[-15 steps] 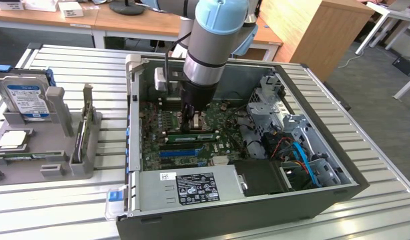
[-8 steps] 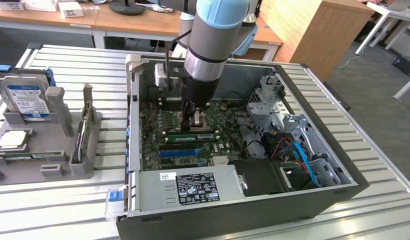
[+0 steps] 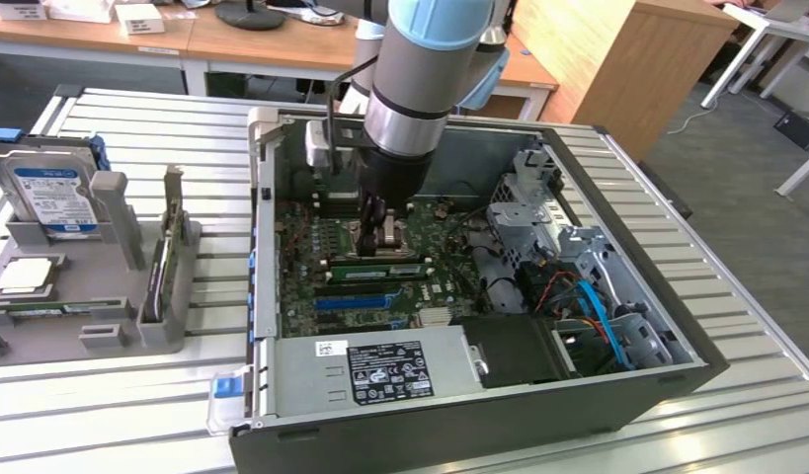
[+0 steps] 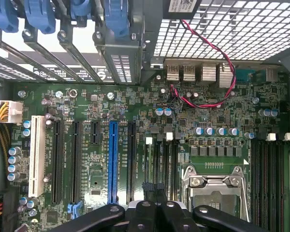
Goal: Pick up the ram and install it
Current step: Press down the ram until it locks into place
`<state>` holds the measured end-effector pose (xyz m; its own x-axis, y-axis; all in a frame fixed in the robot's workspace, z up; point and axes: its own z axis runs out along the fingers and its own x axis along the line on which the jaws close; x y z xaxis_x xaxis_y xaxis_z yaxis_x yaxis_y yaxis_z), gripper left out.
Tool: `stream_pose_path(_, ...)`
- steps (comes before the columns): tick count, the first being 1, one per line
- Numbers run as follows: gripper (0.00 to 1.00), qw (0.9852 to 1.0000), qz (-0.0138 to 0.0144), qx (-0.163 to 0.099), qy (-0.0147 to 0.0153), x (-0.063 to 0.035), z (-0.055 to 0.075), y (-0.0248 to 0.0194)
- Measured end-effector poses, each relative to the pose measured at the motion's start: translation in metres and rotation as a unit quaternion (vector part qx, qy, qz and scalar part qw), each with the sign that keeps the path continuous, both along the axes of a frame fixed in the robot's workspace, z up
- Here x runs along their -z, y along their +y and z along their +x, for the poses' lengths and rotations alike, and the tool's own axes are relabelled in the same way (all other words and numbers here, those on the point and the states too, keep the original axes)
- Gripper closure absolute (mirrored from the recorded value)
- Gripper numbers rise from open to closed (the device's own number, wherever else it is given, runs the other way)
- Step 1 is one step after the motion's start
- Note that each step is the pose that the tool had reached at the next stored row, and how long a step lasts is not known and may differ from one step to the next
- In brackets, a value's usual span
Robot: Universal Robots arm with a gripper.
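Shut gripper presses ram into motherboard.

Exterior cam sits high and off to one side, looking down at the open PC case. Wrist cam looks straight down, close over the motherboard, which both views share.

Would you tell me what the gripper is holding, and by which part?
Cannot be told: the shut gripper is down at the memory slots, any grip hidden.
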<state>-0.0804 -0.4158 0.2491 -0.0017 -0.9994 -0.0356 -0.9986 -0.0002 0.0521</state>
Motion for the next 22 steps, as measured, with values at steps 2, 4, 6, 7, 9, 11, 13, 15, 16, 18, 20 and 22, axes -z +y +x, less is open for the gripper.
stream_pose_path(2,0.89,1.0000,0.0000,0.000,0.0000,0.0000,0.000,0.0000)
stream_pose_path(4,0.89,1.0000,-0.0002,0.000,0.0001,-0.0002,0.001,-0.0001)
stream_pose_path(6,0.89,1.0000,-0.0001,0.000,0.0001,-0.0001,0.004,0.0000)
stream_pose_path(7,0.89,1.0000,0.0000,0.000,0.0000,0.0000,0.006,0.0000)
stream_pose_path(9,0.89,1.0000,-0.0001,0.000,0.0000,-0.0001,0.009,0.0000)
stream_pose_path(11,0.89,1.0000,-0.0001,0.000,0.0000,-0.0001,0.013,0.0000)
stream_pose_path(13,0.89,1.0000,-0.0001,0.000,0.0000,-0.0001,0.017,0.0000)
stream_pose_path(15,0.89,1.0000,0.0000,0.000,0.0000,-0.0001,0.020,0.0000)
stream_pose_path(16,0.89,1.0000,0.0000,0.000,0.0000,0.0000,0.022,0.0000)
stream_pose_path(18,0.89,1.0000,-0.0001,0.000,0.0000,-0.0001,0.025,0.0000)
stream_pose_path(20,0.89,1.0000,0.0000,0.000,0.0000,0.0000,0.028,0.0000)
stream_pose_path(22,0.89,1.0000,0.0000,0.000,0.0000,0.0000,0.031,0.0000)
